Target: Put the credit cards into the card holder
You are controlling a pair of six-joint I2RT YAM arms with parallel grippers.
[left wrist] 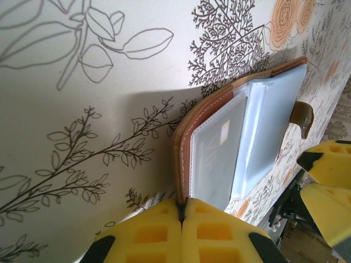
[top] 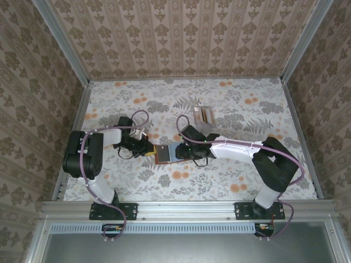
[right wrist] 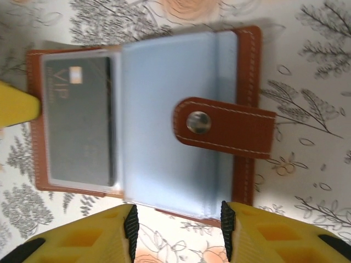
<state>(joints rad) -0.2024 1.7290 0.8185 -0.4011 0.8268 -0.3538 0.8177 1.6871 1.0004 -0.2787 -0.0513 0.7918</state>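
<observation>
**Holder pinned open, one card in, right jaws spread**

Holder (top: 163, 154) lying open near the middle of the worktop, a little toward the near edge, between the two arms. Left jaws pressed together, pinching the leather edge of the cover. Most likely done to pin the holder down and to stop any sliding or folding shut during loading.

Right jaws spread and empty, just beside the opposite edge of the holder, with no grip visible. Perhaps spread to leave the sleeves free, or in readiness for the next card; not possible to tell which.

Dark card (right wrist: 79, 126) marked VIP sitting fully inside the clear sleeve next to the left jaws. Pale blue sleeves (right wrist: 164, 126) fanned over the other half, a little blurred. Tab (right wrist: 225, 127) with its metal snap lying unfastened across them.

Remaining cards (top: 205, 114) in a small group toward the far edge, right of the middle, well apart from the holder and from both jaws.

Task judged as partly done: at least one card in, the rest to fetch. Next move probably for the right arm, a reach to the far group, with the left pinch kept. Risk: thin cards hard to lift from their clear rack, and loose sleeves covering the opening.
</observation>
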